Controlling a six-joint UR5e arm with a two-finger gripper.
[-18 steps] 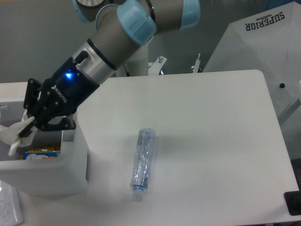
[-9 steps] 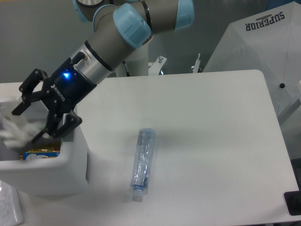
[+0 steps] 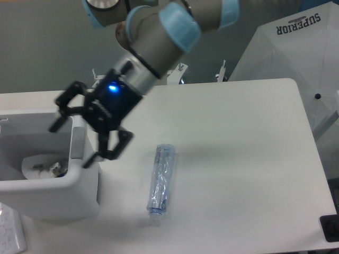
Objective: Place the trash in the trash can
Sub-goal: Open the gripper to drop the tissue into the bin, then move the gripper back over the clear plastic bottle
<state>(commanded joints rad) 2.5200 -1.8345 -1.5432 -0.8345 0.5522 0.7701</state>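
One piece binned, bottle waiting.
My claw [image 3: 74,132] hangs wide open and empty over the trash can [image 3: 79,182] rim; the crushed bottle [image 3: 161,179] lies on the table [image 3: 238,148].

— Where does the arm [image 3: 159,37] sit?
— It enters from the top edge, around 12 o'clock, and slants down toward 8 o'clock, grey with pale blue joint caps.
— And the wrist [image 3: 117,95]?
— Black housing, a blue light glowing on it.
— The gripper [image 3: 73,139]?
— Its two black fingers [image 3: 63,108] are spread wide apart, pointing toward 8 o'clock, with nothing between them.
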